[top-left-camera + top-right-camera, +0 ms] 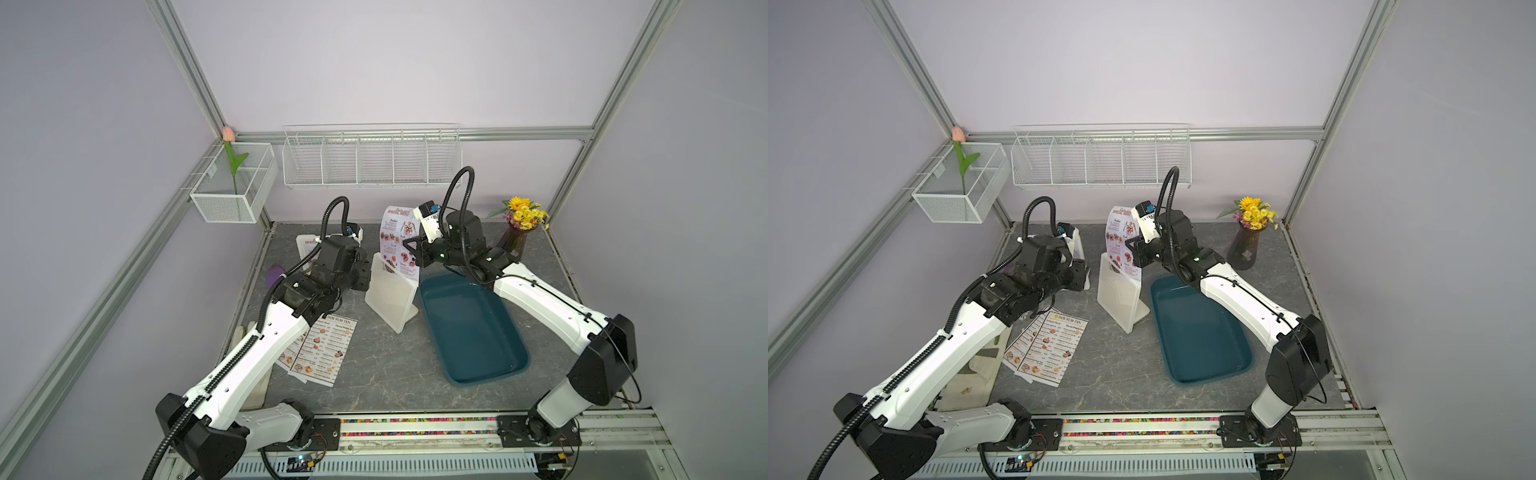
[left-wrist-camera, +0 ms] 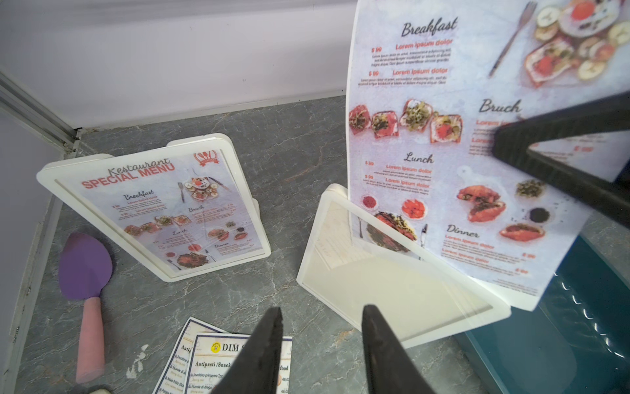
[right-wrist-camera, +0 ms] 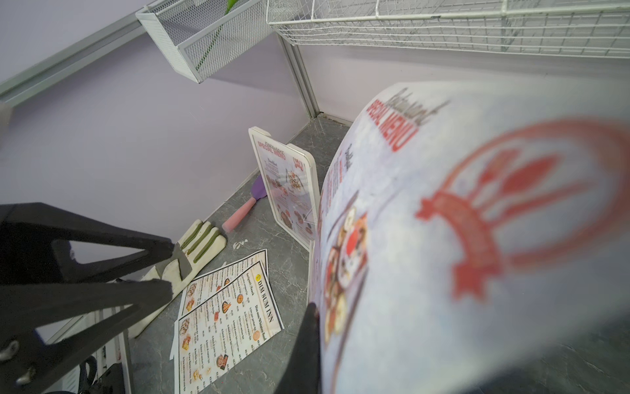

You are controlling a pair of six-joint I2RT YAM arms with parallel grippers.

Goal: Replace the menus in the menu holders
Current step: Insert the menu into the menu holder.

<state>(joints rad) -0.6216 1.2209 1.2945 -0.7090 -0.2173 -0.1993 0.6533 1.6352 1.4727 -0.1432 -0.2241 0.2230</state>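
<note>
— Where is the SPECIAL MENU sheet (image 1: 395, 235)?
— The right gripper (image 1: 409, 249) has it: the jaws are closed on the side edge of the paper. The sheet stands almost upright over the middle menu holder (image 1: 388, 299). 1 lower corner sits behind the clear front, the rest is outside, and the top curls over.
— And the left gripper (image 2: 322, 310)?
— It hangs just beside that holder, jaws apart, nothing between them.
— The other menus?
— The back menu holder (image 2: 153, 211) stands near the corner with a SPECIAL MENU inside. 2 DIM SUM INN sheets (image 1: 328, 353) lie flat and overlapping on the table (image 1: 374, 365). The teal tray (image 1: 473, 332) is just beside the middle holder.
</note>
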